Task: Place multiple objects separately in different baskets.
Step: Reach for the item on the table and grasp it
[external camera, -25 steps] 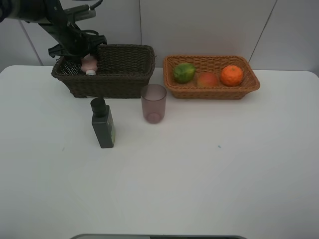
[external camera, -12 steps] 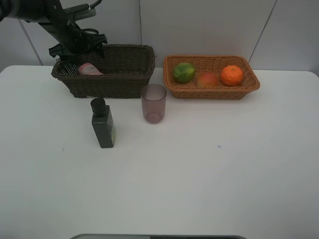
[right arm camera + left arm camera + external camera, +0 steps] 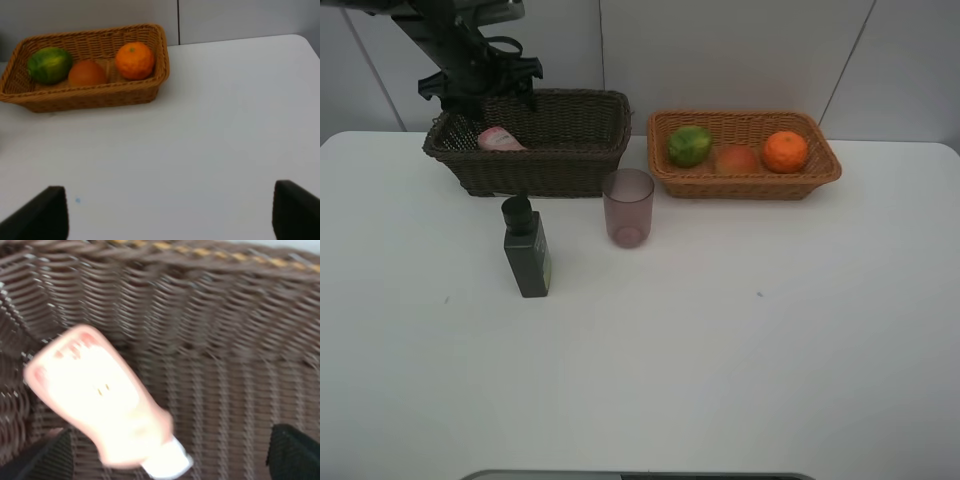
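Tube (image 3: pixel 500 139) lay on its side in the brown basket (image 3: pixel 550 172), at that basket's left end, pink body tilted and white cap pointing down toward the weave. The left gripper (image 3: pixel 480 90) hung above that end with its jaws wide apart and nothing between them; in the left wrist view its dark fingers (image 3: pixel 47 460) showed at both lower corners, clear of the tube.

To the right, just beside the brown basket, stood the tan basket (image 3: pixel 750 186), shallower, with three fruits in a row: green fruit (image 3: pixel 689 145) at the left end, peach (image 3: pixel 737 159) in the middle, orange (image 3: pixel 785 151) at the right. The bottle (image 3: pixel 527 250) stood upright on the table (image 3: pixel 720 350) in front of the brown basket, and the cup (image 3: pixel 628 208) stood upright near it, just in front of the gap between the baskets.

The table was plain white and matte, with two tiny dark specks (image 3: pixel 758 294) — one right of the middle, one toward the left. Both baskets sat along its far edge against a pale grey wall (image 3: pixel 740 50) crossed by thin panel seams.

The right gripper (image 3: pixel 167 215) was out of the high view. Its own camera showed the fingers wide apart over bare table, holding nothing, with the tan basket well off.
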`<state>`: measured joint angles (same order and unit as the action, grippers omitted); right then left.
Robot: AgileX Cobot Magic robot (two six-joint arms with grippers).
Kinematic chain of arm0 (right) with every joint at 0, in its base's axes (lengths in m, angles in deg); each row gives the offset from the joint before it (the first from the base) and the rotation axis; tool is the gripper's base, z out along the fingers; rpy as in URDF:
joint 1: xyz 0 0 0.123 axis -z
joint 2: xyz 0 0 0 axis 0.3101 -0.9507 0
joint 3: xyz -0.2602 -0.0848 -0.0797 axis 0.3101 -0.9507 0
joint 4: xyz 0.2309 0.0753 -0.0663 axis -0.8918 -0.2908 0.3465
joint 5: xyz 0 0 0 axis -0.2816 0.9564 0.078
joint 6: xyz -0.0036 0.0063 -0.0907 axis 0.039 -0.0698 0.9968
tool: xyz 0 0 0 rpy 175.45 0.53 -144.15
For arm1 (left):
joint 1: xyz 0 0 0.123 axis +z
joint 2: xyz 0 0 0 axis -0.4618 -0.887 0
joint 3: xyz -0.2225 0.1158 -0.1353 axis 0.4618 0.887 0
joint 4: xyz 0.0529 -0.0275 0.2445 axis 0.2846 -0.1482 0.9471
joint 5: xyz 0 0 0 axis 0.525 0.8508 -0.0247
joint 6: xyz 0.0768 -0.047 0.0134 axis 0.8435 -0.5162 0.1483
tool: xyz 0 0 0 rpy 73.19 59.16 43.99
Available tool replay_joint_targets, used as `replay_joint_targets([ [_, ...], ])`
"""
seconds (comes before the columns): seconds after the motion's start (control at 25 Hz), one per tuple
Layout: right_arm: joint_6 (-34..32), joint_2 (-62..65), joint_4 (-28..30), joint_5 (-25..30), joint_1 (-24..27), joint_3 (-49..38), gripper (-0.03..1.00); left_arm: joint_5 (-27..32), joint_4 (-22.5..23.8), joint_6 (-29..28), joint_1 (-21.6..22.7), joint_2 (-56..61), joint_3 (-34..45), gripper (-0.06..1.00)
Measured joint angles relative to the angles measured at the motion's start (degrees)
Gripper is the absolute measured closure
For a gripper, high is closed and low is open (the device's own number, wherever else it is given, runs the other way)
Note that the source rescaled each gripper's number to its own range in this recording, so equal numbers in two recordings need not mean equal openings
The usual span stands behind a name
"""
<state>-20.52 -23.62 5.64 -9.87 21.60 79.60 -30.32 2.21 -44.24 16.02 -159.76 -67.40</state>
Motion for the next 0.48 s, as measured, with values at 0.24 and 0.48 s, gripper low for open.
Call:
replay_joint_targets([
  [0.24,0.0,0.0,0.0,0.0,0.0,0.0,0.26,10.2,-1.4,-0.1,-4.1,2.7,-0.1,-0.06],
  [0.48,0.0,0.0,0.0,0.0,0.0,0.0,0.26,20.8,-3.0,-0.6,-8.3,3.4,-0.1,-0.06],
])
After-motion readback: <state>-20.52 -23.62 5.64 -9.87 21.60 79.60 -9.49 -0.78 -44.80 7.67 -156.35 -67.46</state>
